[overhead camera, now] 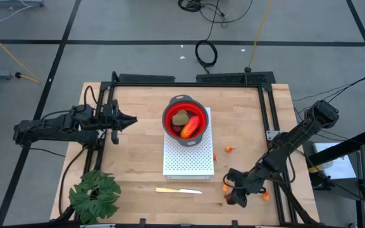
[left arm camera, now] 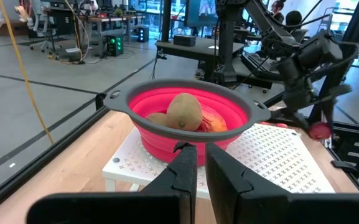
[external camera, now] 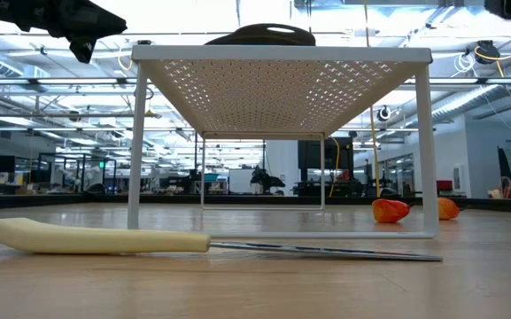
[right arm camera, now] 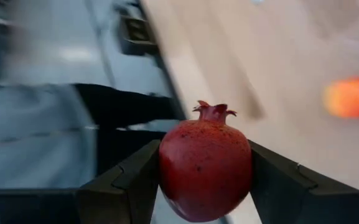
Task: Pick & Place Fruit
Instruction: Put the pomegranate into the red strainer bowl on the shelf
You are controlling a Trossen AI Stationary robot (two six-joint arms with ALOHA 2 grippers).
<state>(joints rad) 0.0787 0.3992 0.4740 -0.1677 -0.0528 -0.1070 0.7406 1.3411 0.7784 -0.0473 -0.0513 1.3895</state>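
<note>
Two arms work at the bench (overhead camera: 138, 120), and only the right one is busy now. On the bench stands a white rack (overhead camera: 188, 158), and on its far part sits a red bowl (overhead camera: 185, 120). The bowl already holds some fruit: an olive-brown oval (overhead camera: 180, 118), a red-orange oblong (overhead camera: 192, 125) and something dark red beside them. A plant (overhead camera: 95, 193) is at the near left corner, and a knife (overhead camera: 178, 190) lies near the front edge, in front of the rack.

The left pincer (overhead camera: 131, 119) waits above the left part of the bench, pointing at the bowl. Its fingers are almost together, with a thin gap, and hold nothing.

The right pincer (overhead camera: 235, 197) is at the near right part of the bench, right of the knife. Its fingers are clamped on a pomegranate (right arm camera: 205, 163), a dark red ball with a small crown. In the left wrist view this fruit seems lifted off the wood.

Small orange bits are still on the bench: one (overhead camera: 229, 149) just right of the rack, one (overhead camera: 225, 188) beside the right pincer, one (overhead camera: 266, 196) at the right edge.

I judge the step in hand is the carrying of the pomegranate. The next move calls for raising it above the bowl's rim, going left and far to the bowl, and opening the fingers only over its inside. The bits then remain to collect.
</note>
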